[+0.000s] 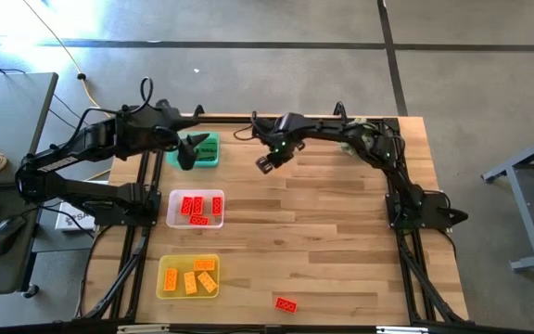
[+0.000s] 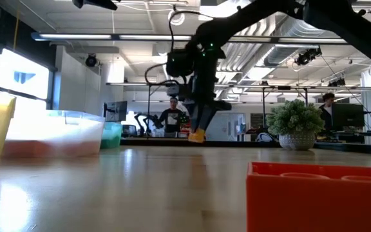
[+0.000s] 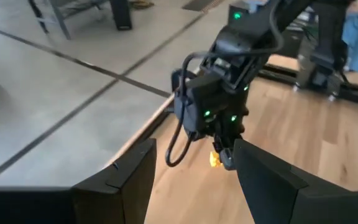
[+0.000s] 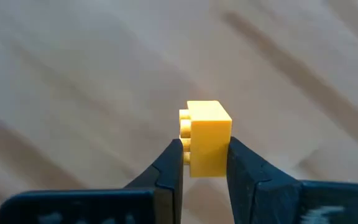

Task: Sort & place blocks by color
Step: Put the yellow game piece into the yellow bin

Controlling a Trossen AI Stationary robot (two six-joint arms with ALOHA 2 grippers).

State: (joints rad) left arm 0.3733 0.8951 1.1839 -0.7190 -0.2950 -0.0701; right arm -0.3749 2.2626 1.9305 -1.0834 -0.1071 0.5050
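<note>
Left column of square plastic trays sets the sort targets. Yellow translucent tray (image 1: 163,289) at 7 o'clock on the light wooden counter (image 1: 323,241) holds several orange-yellow studded bricks (image 1: 193,277). Clear tray (image 1: 173,197) just above it, around 9 o'clock, holds the red studded bricks (image 1: 196,208). Green tray (image 1: 209,154) at 10 o'clock is partly covered by the left gripper (image 1: 187,158), which hangs over it with jaws apart and nothing between them, not parked there but moving.

Centre, near 12 o'clock: right gripper (image 1: 267,163) is closed on one small yellow studded brick (image 4: 205,135), pinched at its lower half between both fingers (image 4: 166,168), studs facing sideways. Low view shows the brick clear of the counter, so it looks lifted for carrying. Judgement: it belongs in the yellow tray, diagonally across toward 7 o'clock.

One loose red studded brick (image 1: 286,303) lies alone at 6 o'clock near the front edge, well apart from the trays, unsorted; it should go to the clear tray.

Right, far edge about 1 o'clock: spiky pale green potted plant (image 2: 296,124), not part of the sort.
</note>
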